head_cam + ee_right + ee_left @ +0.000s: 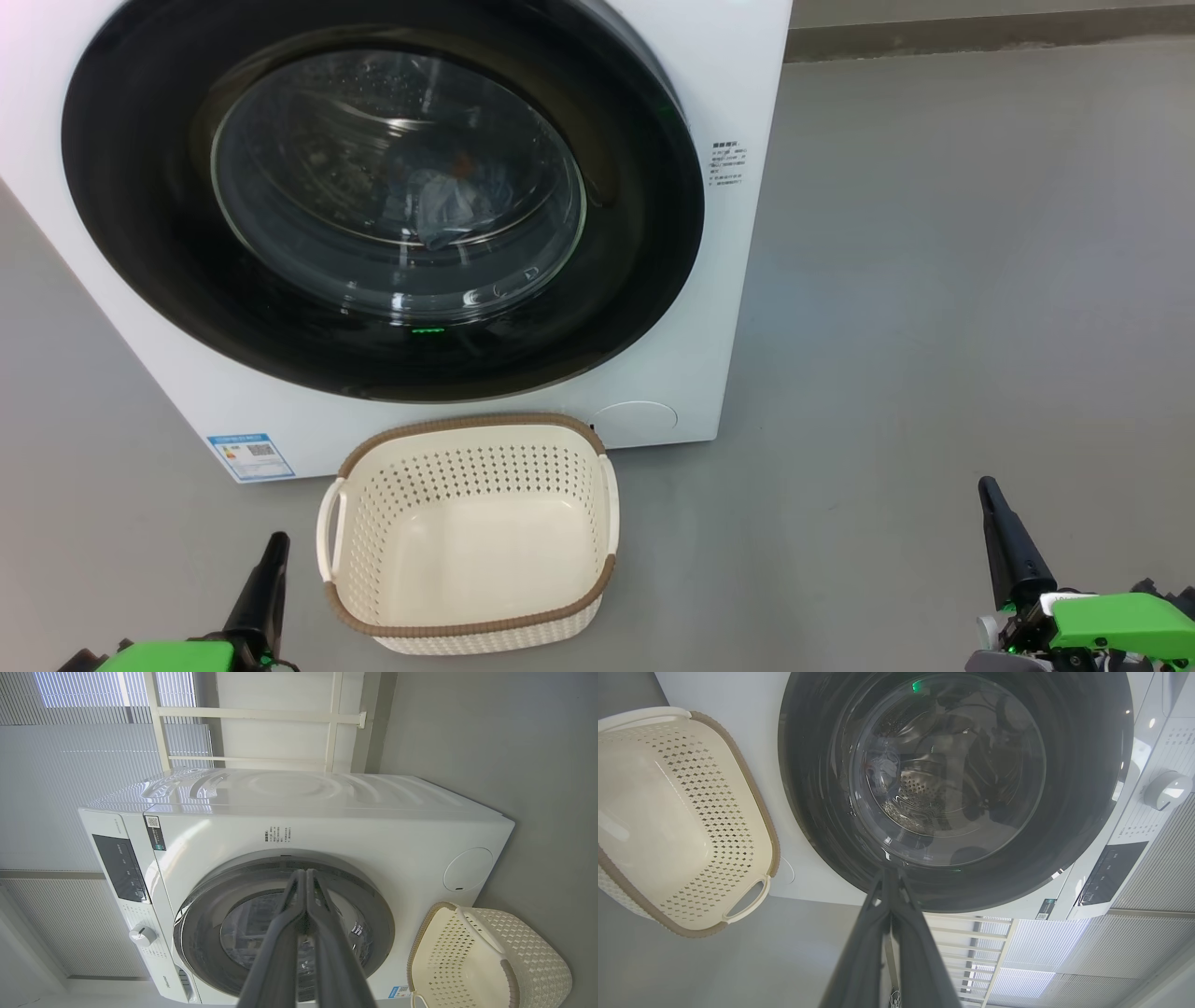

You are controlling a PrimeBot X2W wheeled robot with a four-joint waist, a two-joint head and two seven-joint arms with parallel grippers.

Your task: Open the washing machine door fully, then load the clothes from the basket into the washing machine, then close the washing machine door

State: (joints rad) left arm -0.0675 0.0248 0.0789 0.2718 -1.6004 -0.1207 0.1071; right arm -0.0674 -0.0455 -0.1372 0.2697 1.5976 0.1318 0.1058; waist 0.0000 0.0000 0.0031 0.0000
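Head view: washing machine [738,75] takes the upper left of frame, washing machine door [140,233] shut flush against the front. The clothes [448,210] show through the glass as a pale blue lump mid-bowl, inside the drum. Basket [467,422] sits on the grey floor [934,327] at lower centre, just in front of the machine, its bare bottom showing. Blue label sticker [250,455] is just left of it. Left gripper [275,551] at lower left, fingers pressed together, grasping nothing. Right gripper [991,499] at lower right, same: clenched on nothing, well apart from the basket. Left wrist view: left gripper [889,873] clenched at bottom centre, tips over the door's [808,788] black rim. A pale patch of clothes [881,771] shows behind the glass beside the perforated drum [920,788]; basket [714,788] at frame left, control knob [1167,788] at right. Right wrist view: right gripper [306,873] clenched, nothing held, pointing at the shut door [205,919]; washing machine [373,826] mid-frame, basket [514,952] lower right, knob [142,935] lower left.
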